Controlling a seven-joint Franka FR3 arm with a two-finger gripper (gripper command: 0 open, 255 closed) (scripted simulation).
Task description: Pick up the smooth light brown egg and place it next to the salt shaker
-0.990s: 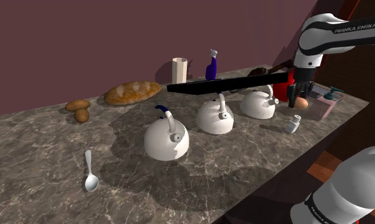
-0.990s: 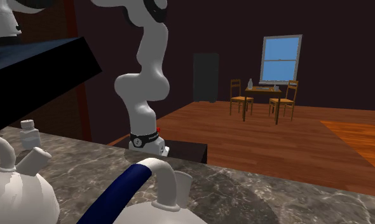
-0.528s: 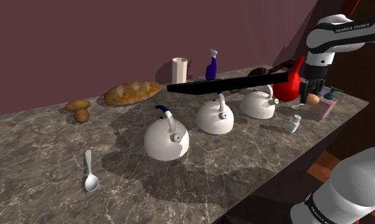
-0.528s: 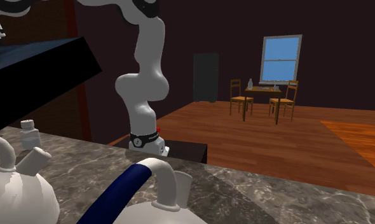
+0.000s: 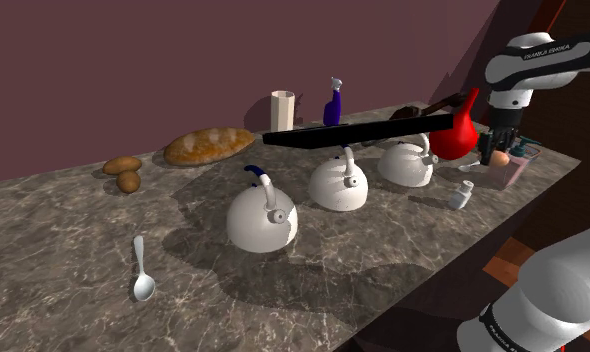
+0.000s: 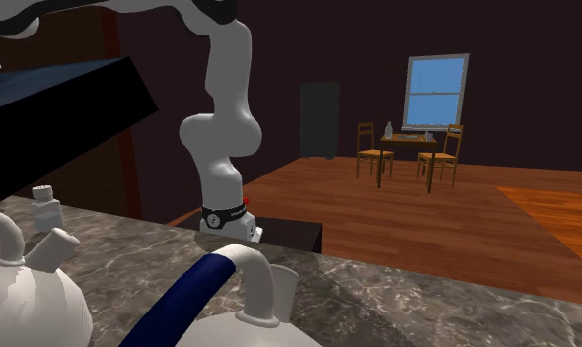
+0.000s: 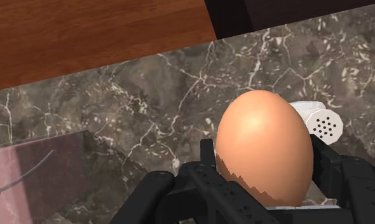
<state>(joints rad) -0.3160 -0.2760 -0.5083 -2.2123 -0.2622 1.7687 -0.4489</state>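
Note:
The light brown egg (image 5: 499, 158) hangs above the marble counter (image 5: 383, 260) at the shoulder view's far right, clasped in my black gripper (image 5: 497, 156). In the wrist view the egg (image 7: 264, 147) sits between the fingers (image 7: 348, 184), which are shut on it, and my gripper (image 7: 265, 191) grips its lower half. The white salt shaker (image 7: 324, 121) stands on the marble just beyond the egg. In the shoulder view the salt shaker (image 5: 463, 194) is below the egg and toward that view's left. The second exterior view shows the shaker (image 6: 45, 206) at its left.
Three white kettles (image 5: 262, 215) (image 5: 340, 183) (image 5: 407, 162) stand in a row under a black slab (image 5: 358, 131). A red jug (image 5: 456, 132) and a pinkish clear box (image 5: 508, 167) stand close to the gripper. Bread (image 5: 209, 145), potatoes (image 5: 124, 172) and a spoon (image 5: 142, 270) lie toward the left. The counter edge drops to a wooden floor (image 7: 84, 32).
The gripper has carried the egg toward the shoulder view's right, from in front of the red jug to beside the pinkish box. It stays shut on the egg.

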